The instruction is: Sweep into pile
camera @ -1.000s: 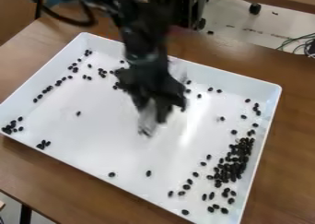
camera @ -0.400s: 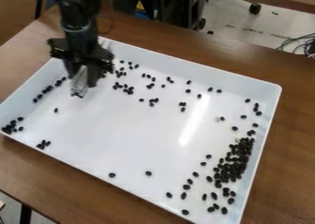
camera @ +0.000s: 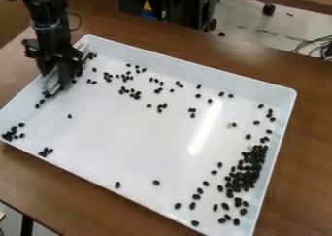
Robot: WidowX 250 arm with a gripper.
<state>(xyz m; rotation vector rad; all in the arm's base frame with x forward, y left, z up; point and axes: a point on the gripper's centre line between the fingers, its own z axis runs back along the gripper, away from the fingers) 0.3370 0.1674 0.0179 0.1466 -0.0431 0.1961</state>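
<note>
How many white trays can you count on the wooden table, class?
1. The white tray lies slantwise across the wooden table, with black beans scattered and heaped inside it and the gripper at its left side.

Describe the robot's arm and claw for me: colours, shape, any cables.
The arm is black and slender, with a greyish band around it above the claw. The claw is black too, with a wide, blocky body and two fingers. A thin, dark cable bows out beside the arm.
</note>
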